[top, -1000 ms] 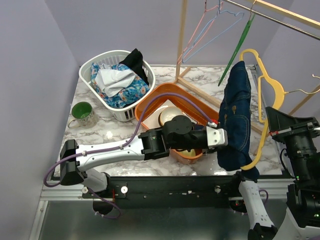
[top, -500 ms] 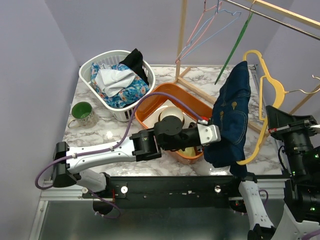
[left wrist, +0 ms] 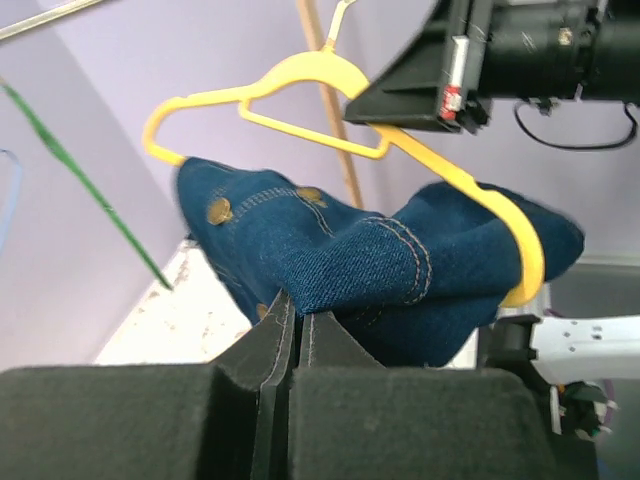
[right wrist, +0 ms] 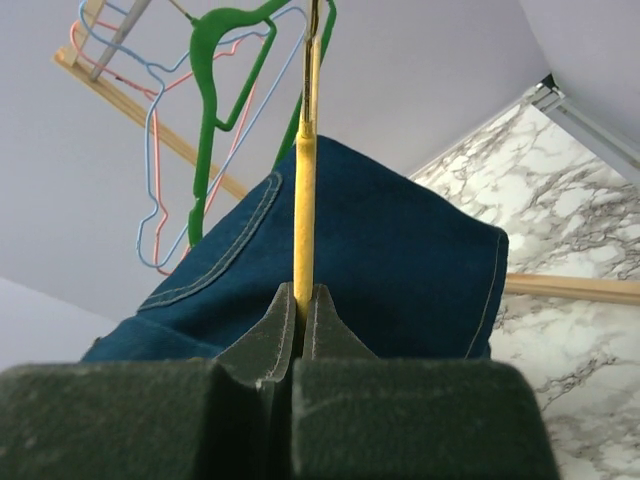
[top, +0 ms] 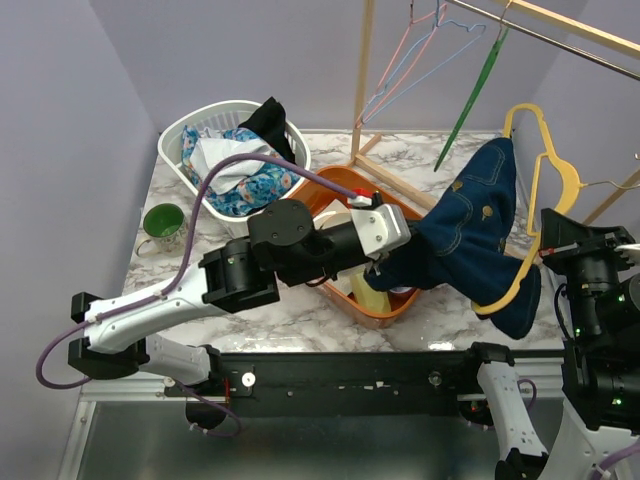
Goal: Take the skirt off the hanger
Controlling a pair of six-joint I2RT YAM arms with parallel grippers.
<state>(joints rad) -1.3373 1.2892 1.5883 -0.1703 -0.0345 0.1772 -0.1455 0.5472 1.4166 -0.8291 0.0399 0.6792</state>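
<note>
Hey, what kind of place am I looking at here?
Probably a staged laundry corner: white plastic laundry basket, wooden clothes rail, blue denim skirt on a yellow plastic hanger.

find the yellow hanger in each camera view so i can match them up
Top external: right side, yellow hanger threaded through the denim skirt.
Left wrist: the hanger arches across the upper centre, over the skirt.
Right wrist: the hanger is an edge-on vertical strip at centre, pinched in the right gripper.
Shared landmark: the denim skirt.
</note>
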